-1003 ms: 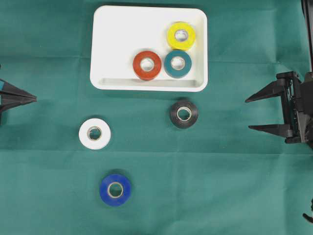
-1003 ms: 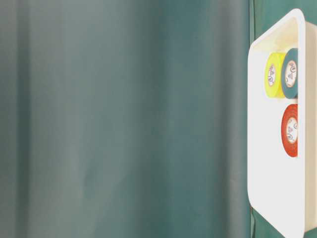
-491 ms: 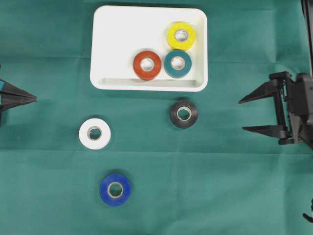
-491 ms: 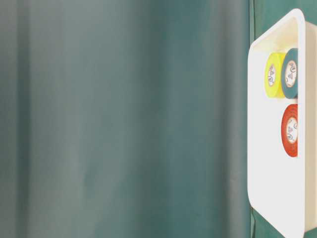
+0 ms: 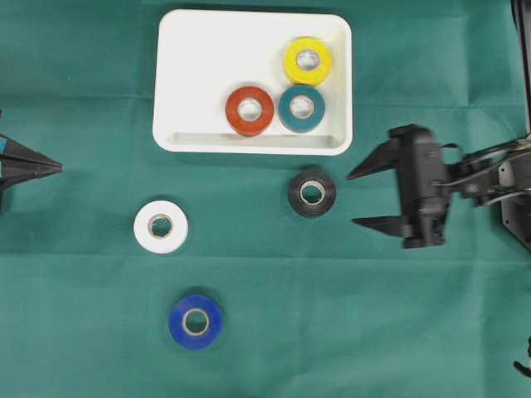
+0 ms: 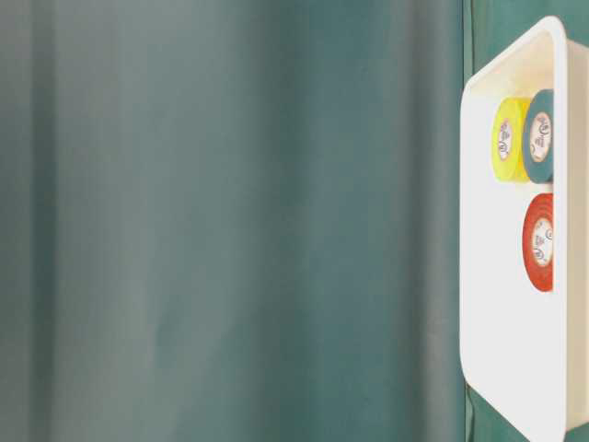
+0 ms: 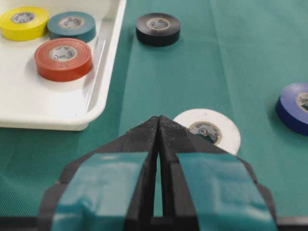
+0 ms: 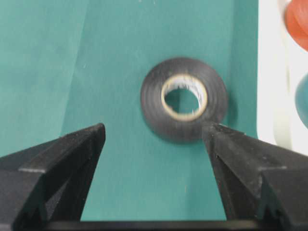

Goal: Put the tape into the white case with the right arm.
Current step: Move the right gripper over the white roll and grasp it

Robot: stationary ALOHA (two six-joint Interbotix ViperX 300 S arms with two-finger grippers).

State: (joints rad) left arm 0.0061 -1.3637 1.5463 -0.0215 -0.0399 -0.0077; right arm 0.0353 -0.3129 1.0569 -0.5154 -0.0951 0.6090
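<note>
Fingers [image 5: 358,174] of the right arm [image 5: 427,186] spread apart, empty, beside the black tape [image 5: 312,193].
Advance until they straddle the roll, then clench squarely before lifting toward the white case [image 5: 199,50].

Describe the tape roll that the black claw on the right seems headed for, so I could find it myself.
Start at the white case near the top of the green cloth. Just below its lower right corner lies the black tape roll, flat on the cloth. It is the only black roll, and the nearest to the open right gripper.

Green cloth [image 5: 99,332] covers table; blurred, perhaps draped, at table level.
</note>
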